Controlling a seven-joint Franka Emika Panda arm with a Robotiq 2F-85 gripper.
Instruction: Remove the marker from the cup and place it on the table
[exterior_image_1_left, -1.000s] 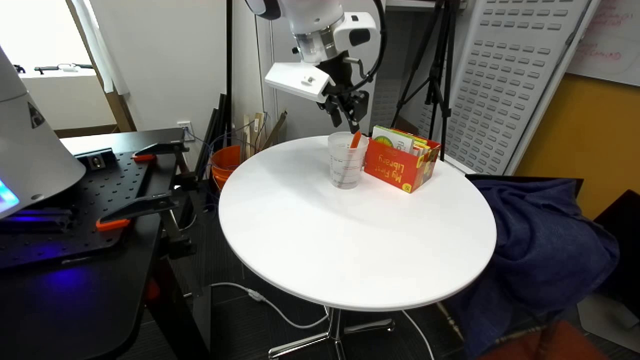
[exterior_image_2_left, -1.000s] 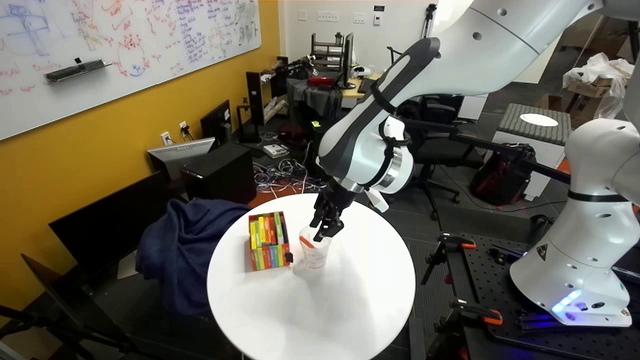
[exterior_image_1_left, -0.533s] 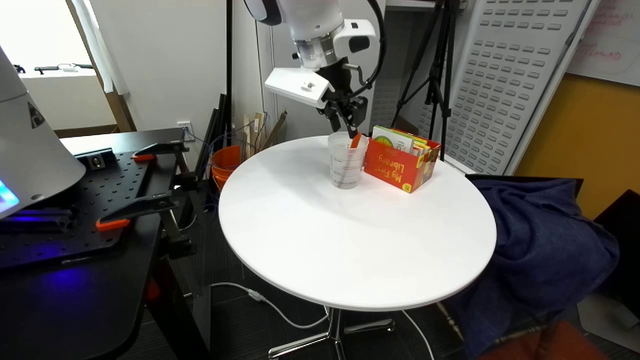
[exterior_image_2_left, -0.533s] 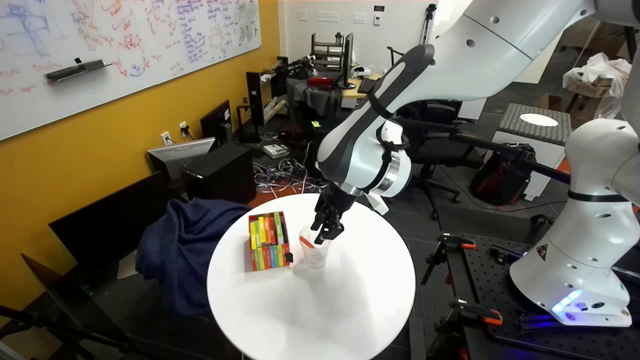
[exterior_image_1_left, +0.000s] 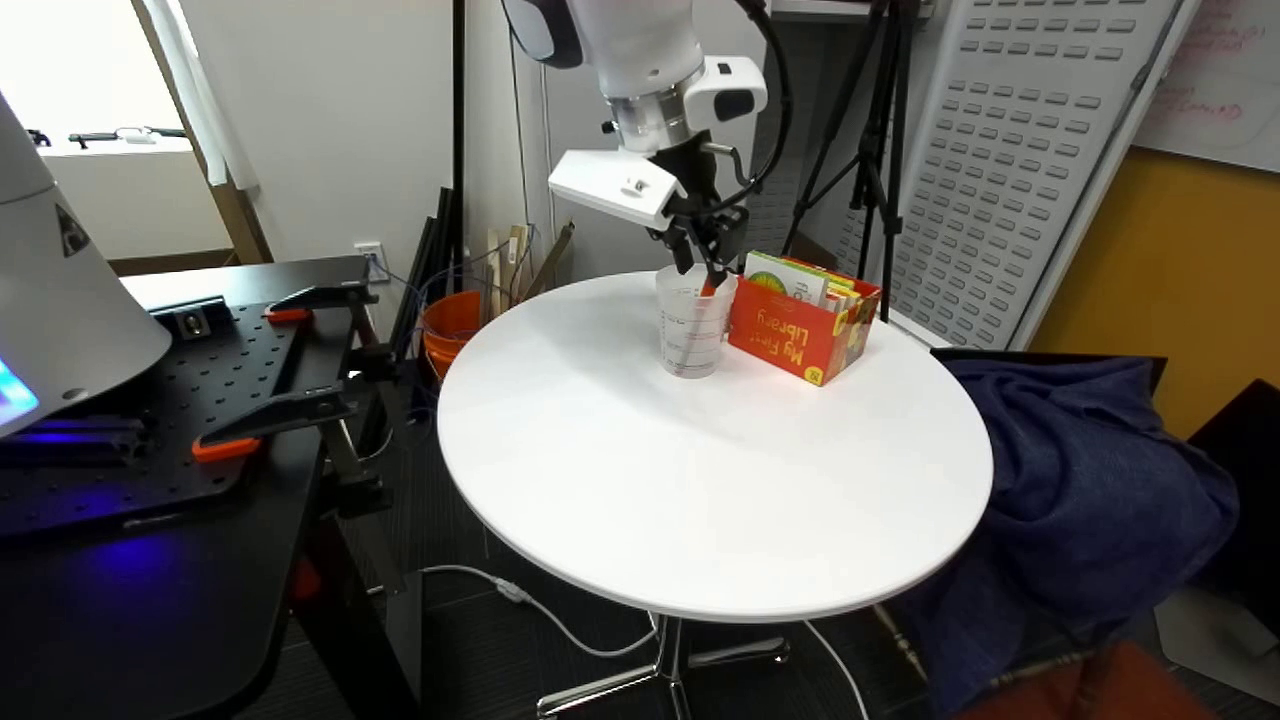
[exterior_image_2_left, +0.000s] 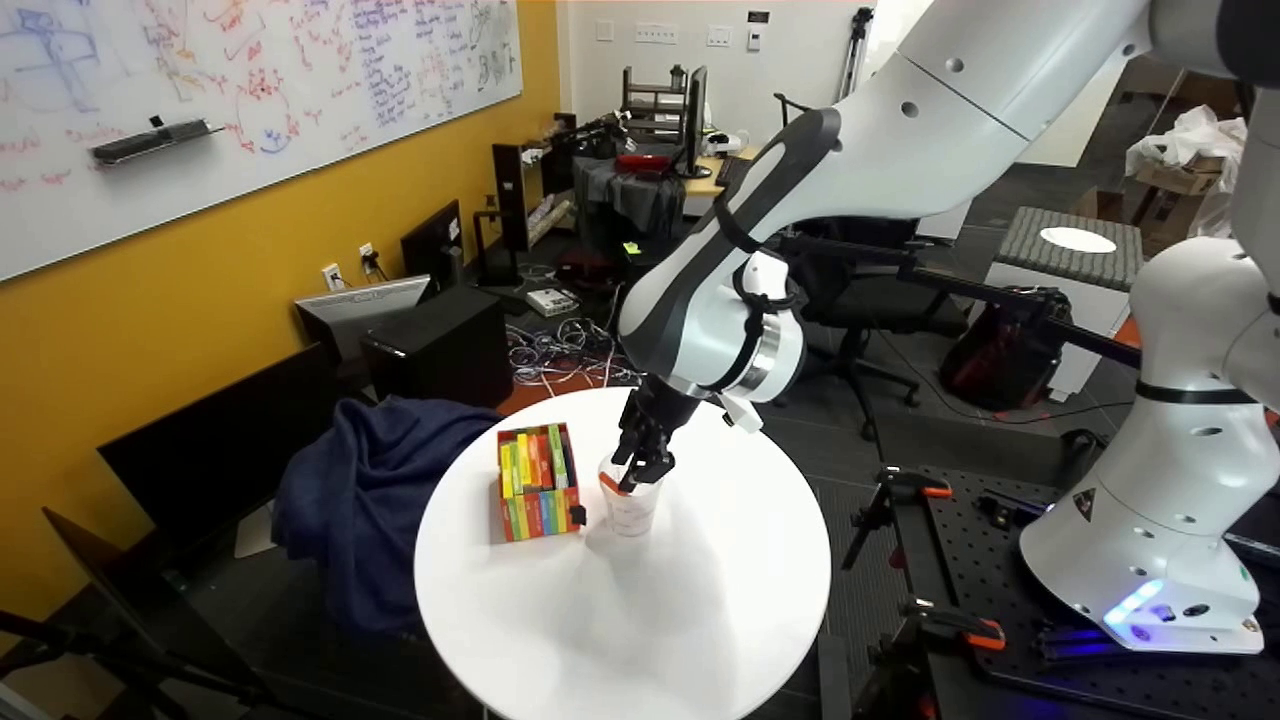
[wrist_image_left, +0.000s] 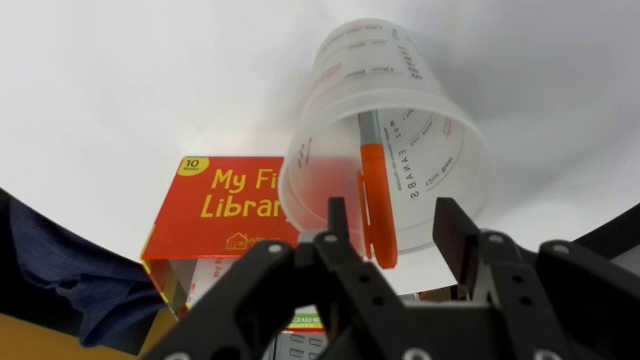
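My claw (wrist_image_left: 391, 215) is spread, flanking the marker (wrist_image_left: 378, 195) but gripping nothing: the wrist view shows me a gap on both sides. By my reckoning the reach is nearly done; I have the closing, the lift out and the laying down all left. The marker leans in the cup (wrist_image_left: 375, 92), its orange end, clip along one side, poking past the rim, with a grey stretch running down inside. The cup stands upright on the table (exterior_image_1_left: 700, 480) in both exterior views, just beside the red box (exterior_image_1_left: 785, 335).
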